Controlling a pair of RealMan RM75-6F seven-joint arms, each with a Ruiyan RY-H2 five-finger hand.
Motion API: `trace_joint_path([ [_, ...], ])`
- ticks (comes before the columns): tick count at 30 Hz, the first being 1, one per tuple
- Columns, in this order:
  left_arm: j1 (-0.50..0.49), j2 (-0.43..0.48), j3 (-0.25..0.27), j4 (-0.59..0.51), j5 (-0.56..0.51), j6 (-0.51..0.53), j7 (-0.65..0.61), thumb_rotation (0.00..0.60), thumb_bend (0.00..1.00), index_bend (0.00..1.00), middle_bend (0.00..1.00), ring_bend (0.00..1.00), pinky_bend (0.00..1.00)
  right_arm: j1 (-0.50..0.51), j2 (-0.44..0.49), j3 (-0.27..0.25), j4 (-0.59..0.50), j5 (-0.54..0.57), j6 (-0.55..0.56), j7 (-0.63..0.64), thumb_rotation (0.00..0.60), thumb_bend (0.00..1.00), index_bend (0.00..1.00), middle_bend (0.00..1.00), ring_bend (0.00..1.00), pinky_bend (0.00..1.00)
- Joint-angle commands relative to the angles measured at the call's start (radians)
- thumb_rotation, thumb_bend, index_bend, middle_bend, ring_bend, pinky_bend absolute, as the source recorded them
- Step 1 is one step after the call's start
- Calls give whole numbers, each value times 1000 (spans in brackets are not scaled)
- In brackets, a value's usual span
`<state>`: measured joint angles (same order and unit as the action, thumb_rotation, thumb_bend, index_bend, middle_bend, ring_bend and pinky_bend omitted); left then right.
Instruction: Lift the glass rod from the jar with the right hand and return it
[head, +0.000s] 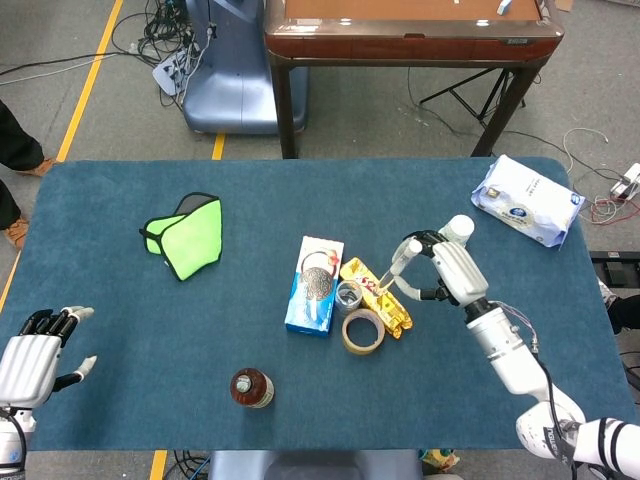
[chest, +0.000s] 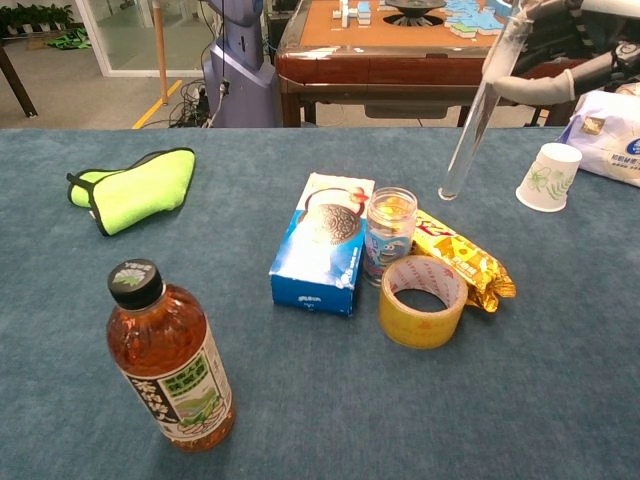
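In the chest view the right hand (chest: 575, 50) runs off the top right corner, but its grip on the glass rod (chest: 478, 105) is in view. The left hand (head: 35, 352) shows only in the head view, its wrist cropped.
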<state>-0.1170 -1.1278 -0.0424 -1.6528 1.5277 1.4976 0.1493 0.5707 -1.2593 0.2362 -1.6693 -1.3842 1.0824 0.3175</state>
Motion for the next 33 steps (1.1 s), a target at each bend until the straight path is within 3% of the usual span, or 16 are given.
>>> trace_joint_path([
  [1,2,-2,0,0,2,4,0,600,239,252,253,312,161,28,-34,7,7,-13,-4,-38,600,543,669,442,256,194],
  [15,14,5,3,2,0,17,-6,600,238,252,253,312,161,111,-140,30,93,7,-46,-73,600,543,669,441,256,194],
  [33,18,-7,7,23,-5,10,-20,600,238,252,253,312,161,129,-219,-27,207,22,-98,-50,600,524,638,398,262,194],
])
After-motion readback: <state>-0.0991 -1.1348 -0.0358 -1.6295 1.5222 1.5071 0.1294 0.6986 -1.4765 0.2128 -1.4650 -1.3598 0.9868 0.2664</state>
